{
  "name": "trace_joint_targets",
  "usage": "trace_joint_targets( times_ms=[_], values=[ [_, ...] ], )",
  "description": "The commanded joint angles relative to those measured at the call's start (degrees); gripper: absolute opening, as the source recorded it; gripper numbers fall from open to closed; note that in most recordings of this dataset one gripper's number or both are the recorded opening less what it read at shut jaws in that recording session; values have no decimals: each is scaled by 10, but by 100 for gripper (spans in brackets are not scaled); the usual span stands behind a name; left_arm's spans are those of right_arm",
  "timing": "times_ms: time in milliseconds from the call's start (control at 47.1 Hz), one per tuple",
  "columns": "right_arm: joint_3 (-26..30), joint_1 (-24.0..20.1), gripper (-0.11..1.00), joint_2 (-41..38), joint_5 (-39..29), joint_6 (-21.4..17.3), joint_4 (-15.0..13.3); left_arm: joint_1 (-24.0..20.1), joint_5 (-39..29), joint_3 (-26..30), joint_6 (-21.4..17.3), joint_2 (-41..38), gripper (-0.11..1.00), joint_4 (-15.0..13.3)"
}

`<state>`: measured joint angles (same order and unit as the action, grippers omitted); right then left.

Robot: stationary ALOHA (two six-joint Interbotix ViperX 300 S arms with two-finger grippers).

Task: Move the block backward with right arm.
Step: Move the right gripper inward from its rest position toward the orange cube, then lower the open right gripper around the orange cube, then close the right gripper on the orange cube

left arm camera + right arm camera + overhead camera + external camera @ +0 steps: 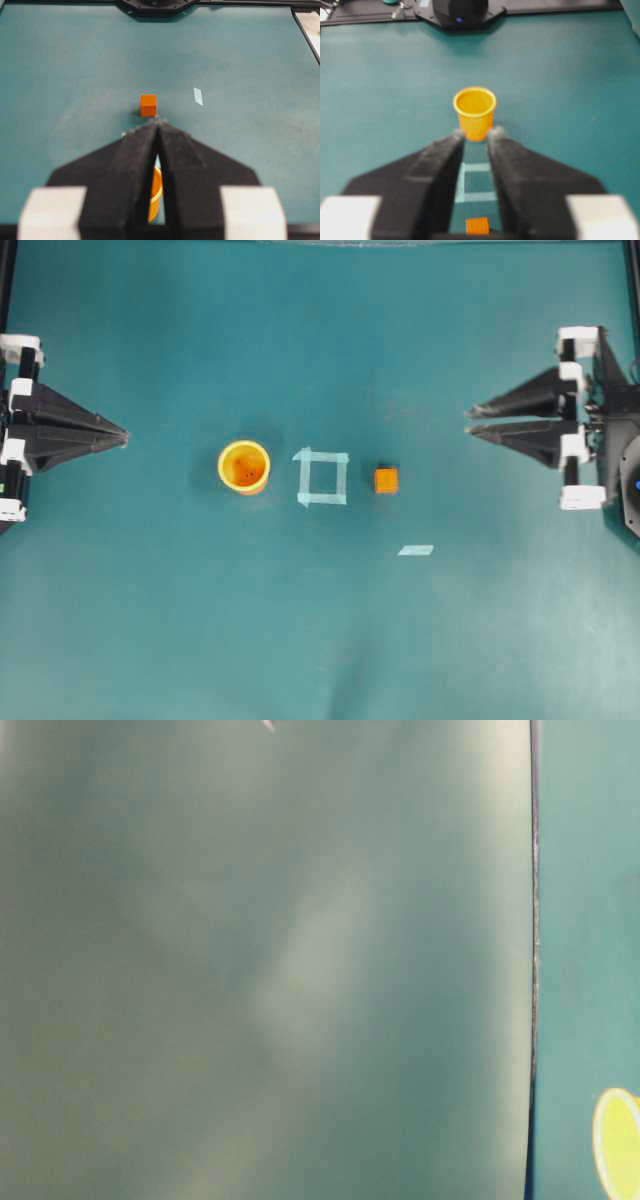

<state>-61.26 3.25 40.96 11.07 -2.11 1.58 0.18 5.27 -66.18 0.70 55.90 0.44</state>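
The block (386, 480), a small orange cube, sits on the teal table just right of a pale tape square (322, 477). My right gripper (470, 422) is open and empty at the right side, well apart from the block. In the right wrist view the block (477, 226) shows low between the fingers of the right gripper (475, 134). My left gripper (126, 433) is shut and empty at the far left. In the left wrist view the left gripper (159, 122) points at the block (148, 105).
A round orange-yellow cup (244, 467) stands upright left of the tape square; it also shows in the right wrist view (475, 112). A loose tape strip (415, 550) lies in front of the block. The table-level view is mostly a blurred surface.
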Motion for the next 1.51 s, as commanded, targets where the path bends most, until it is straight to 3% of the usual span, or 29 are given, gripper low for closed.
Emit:
trace_joint_targets(
  times_ms=[0,127,658,998,1487],
  values=[
    [26,1,40,-23,-4,-7,2,-1,3,16,0,-2,0,2],
    [46,1,52,-67,-26,-11,2,-1,2,16,0,-2,0,2],
    [145,3,57,-276,-111,-5,-15,-1,-4,16,0,-2,0,1],
    [150,3,58,-358,-98,-5,-16,-1,-4,16,1,-2,0,1],
    [146,-3,58,-410,-71,-11,-13,-1,-7,16,1,-1,0,2]
  ],
)
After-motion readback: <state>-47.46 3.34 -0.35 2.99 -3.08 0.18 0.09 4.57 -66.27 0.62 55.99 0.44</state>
